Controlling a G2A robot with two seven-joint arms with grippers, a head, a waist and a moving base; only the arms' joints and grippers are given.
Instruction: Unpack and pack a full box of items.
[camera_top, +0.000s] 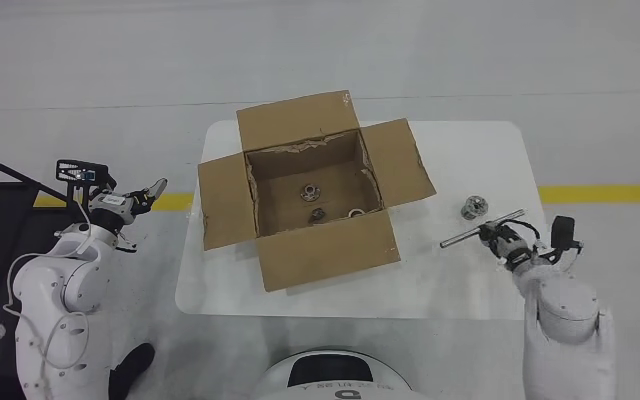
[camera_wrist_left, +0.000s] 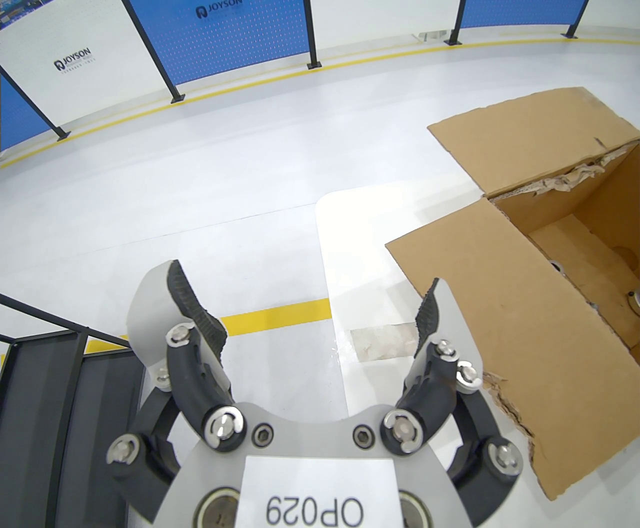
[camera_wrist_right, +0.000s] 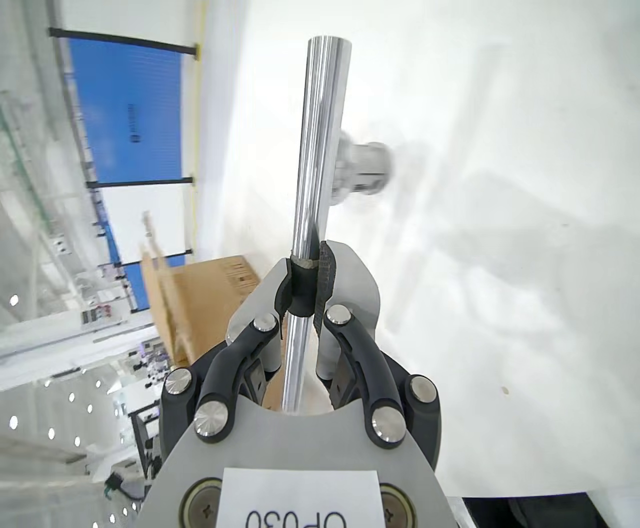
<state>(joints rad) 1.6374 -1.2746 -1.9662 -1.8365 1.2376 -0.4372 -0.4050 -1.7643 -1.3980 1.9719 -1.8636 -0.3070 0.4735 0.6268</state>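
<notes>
- While the right gripper (camera_wrist_right: 305, 270) hangs over the right end of the white rounded table (camera_top: 460, 150), its claw is clamped tight on a polished silver metal rod (camera_wrist_right: 315, 150), and the black pads (camera_wrist_right: 327, 270) press it from both sides near its middle.
- From the top view, the rod (camera_top: 470, 235) juts out from the gripper (camera_top: 495, 235) towards the box, above the table surface.
- Just beside the rod, a small round silver metal fitting (camera_top: 472, 208) sits on the table, apart from the box.
- The brown cardboard box (camera_top: 310, 120) stands in the middle of the table with all four flaps folded outwards.
- Inside it lie two small dark round metal parts (camera_top: 311, 191) (camera_top: 318, 213) and a pale ring (camera_top: 355, 212) on the box floor.
- The left gripper (camera_wrist_left: 300, 300) hovers beyond the table's left edge, over the grey floor, well apart from the box (camera_wrist_left: 500, 300); its claw is spread wide and has hold of nothing.
- A yellow floor stripe (camera_wrist_left: 275, 315) runs beneath it.
</notes>
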